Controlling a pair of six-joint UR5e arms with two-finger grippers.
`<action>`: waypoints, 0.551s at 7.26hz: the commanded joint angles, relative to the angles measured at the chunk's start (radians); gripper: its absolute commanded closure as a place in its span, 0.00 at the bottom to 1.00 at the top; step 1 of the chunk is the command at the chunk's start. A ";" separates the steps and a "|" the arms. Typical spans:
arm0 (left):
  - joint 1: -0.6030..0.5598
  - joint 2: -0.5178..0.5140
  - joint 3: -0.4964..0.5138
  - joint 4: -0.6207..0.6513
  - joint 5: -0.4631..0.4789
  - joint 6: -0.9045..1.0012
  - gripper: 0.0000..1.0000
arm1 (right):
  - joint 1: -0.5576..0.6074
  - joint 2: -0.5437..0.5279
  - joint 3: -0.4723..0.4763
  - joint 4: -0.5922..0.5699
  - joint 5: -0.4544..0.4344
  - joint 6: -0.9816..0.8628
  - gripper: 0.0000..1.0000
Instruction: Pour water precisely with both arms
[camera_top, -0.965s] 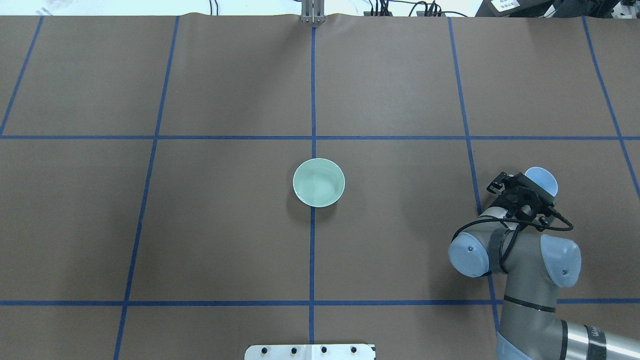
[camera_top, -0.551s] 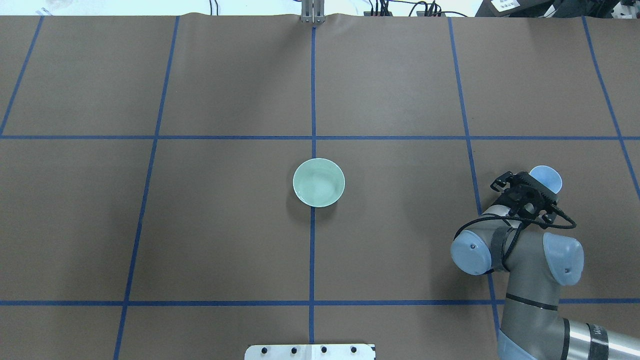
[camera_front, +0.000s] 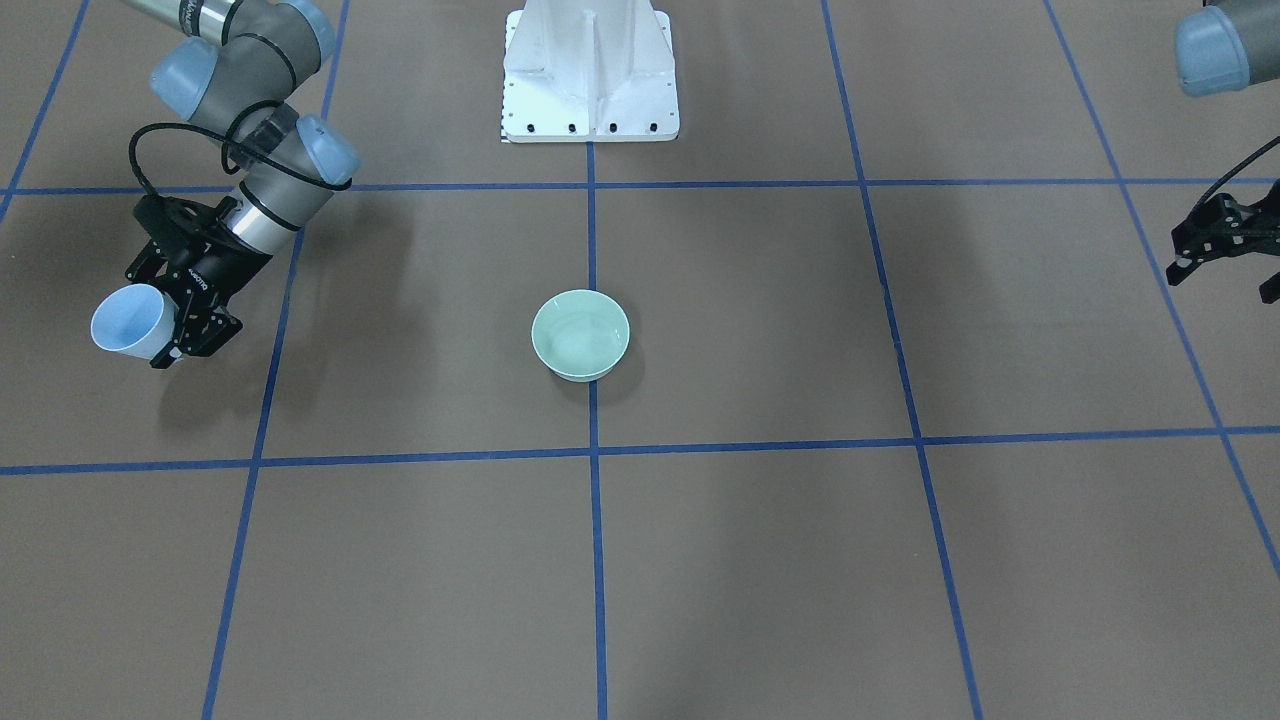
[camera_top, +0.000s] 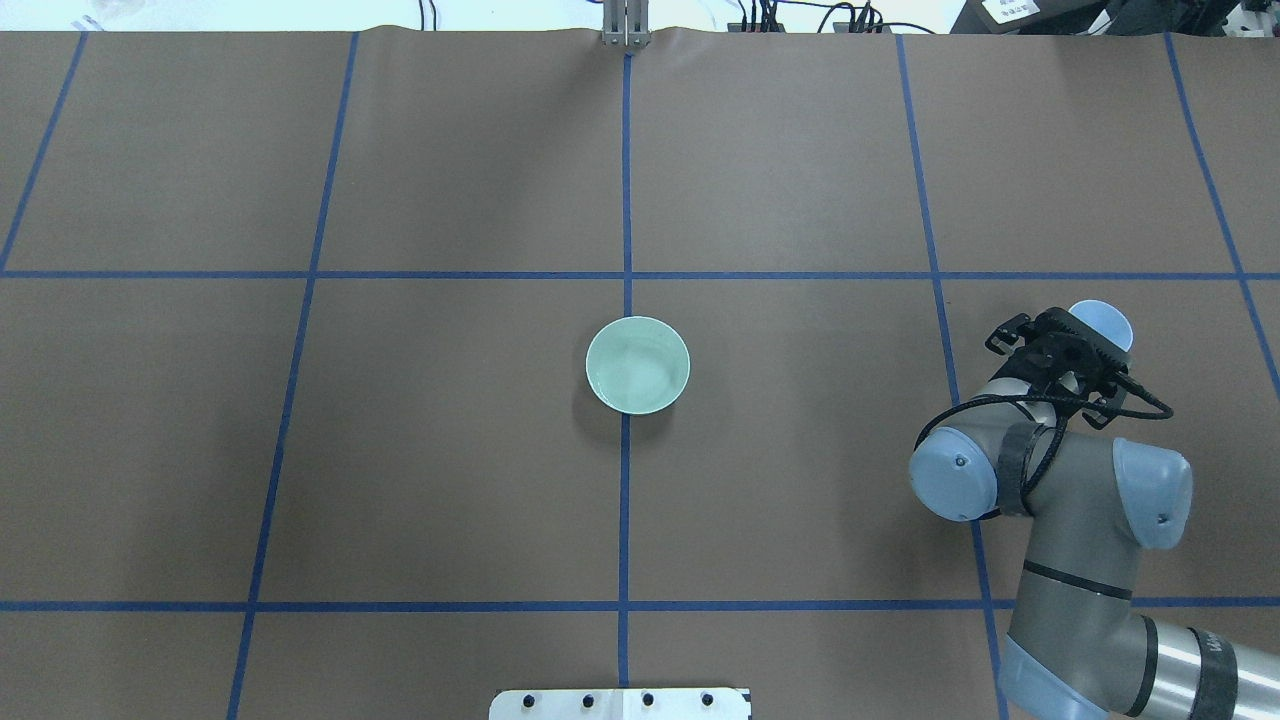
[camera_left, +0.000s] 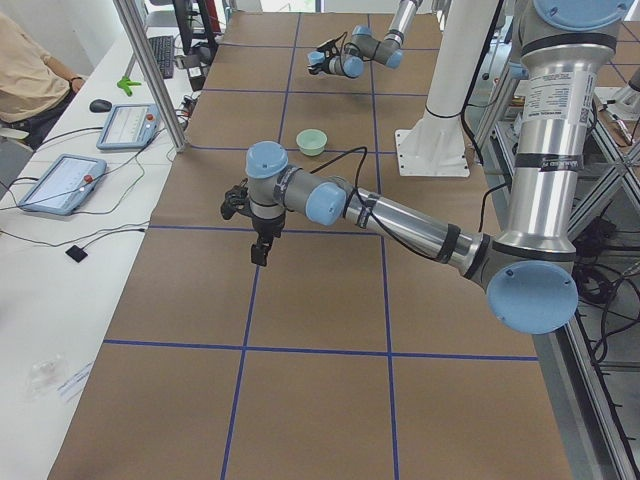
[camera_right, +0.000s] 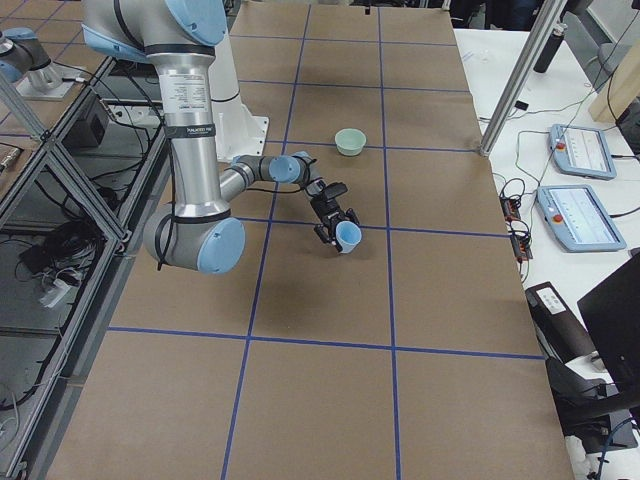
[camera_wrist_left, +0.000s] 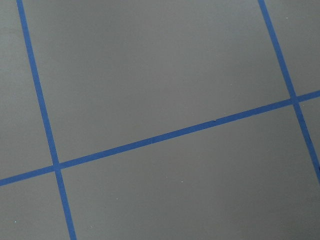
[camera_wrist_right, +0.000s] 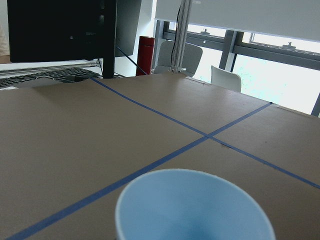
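Well apart: right gripper's (camera_front: 152, 312) cup (camera_front: 126, 320), bowl (camera_front: 580, 336)

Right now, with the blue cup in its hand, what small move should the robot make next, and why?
Probably carry the blue cup across toward the green bowl, kept level. The right hand grips the cup well off to one side, while the bowl sits at the middle of the table, so tipping here would likely miss it.

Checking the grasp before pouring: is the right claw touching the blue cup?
Touching. The front-facing view shows the right claw closed against both sides of the blue cup, with no gap, carrying it above the table.
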 joint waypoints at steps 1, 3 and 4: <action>0.000 0.000 0.000 0.000 0.000 -0.002 0.00 | 0.034 -0.005 0.081 0.001 0.007 -0.121 1.00; 0.002 -0.002 0.002 0.000 0.000 -0.003 0.00 | 0.043 -0.002 0.106 0.015 0.002 -0.175 1.00; 0.002 -0.003 0.003 0.000 0.000 -0.003 0.00 | 0.042 0.006 0.144 0.021 0.002 -0.225 1.00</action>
